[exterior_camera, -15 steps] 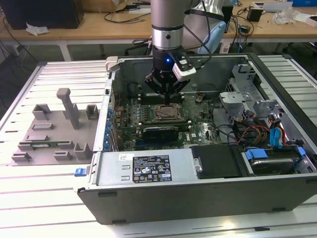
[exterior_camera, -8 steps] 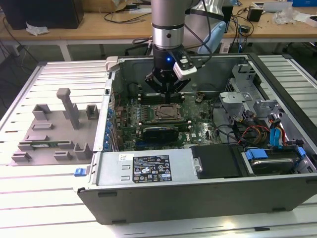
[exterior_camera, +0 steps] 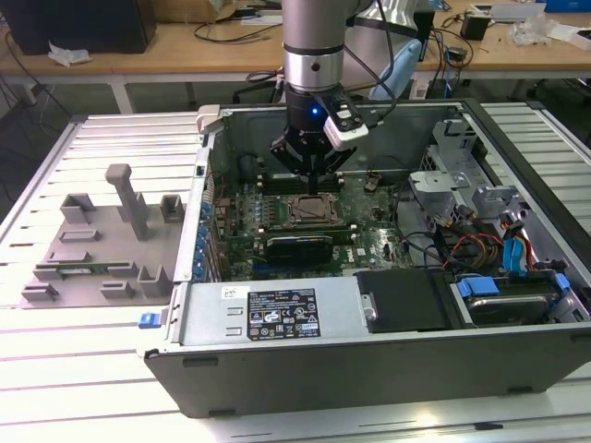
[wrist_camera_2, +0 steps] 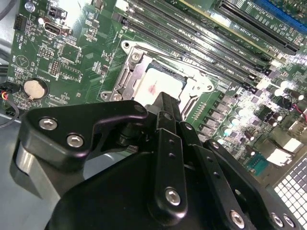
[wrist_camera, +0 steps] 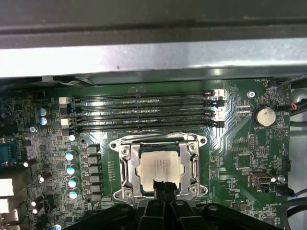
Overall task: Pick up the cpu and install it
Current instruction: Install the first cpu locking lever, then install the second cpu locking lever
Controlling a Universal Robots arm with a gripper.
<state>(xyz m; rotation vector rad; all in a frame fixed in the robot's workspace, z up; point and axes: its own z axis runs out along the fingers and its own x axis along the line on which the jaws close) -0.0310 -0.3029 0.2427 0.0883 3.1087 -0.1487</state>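
Note:
The cpu (wrist_camera: 158, 165), a silver square chip, lies flat inside the dark socket frame (wrist_camera: 125, 167) on the green motherboard. It also shows in the second wrist view as the cpu (wrist_camera_2: 156, 84) within the socket frame (wrist_camera_2: 129, 79). In the exterior view the cpu (exterior_camera: 309, 209) sits mid-board inside the open computer case. My gripper (exterior_camera: 317, 191) hangs straight above it. Its black fingers are pressed together, shut, with nothing between them. In both wrist views the gripper (wrist_camera: 164, 188) (wrist_camera_2: 165, 101) has its tips just over one edge of the chip.
Several memory slots (wrist_camera: 144, 112) run beside the socket, and a coin battery (wrist_camera: 264, 115) lies on the board. The case walls (exterior_camera: 208, 185) surround the board. A power supply (exterior_camera: 268, 314) and drive cage with cables (exterior_camera: 480, 231) crowd the exterior view's right. A grey fixture (exterior_camera: 102, 240) stands at its left.

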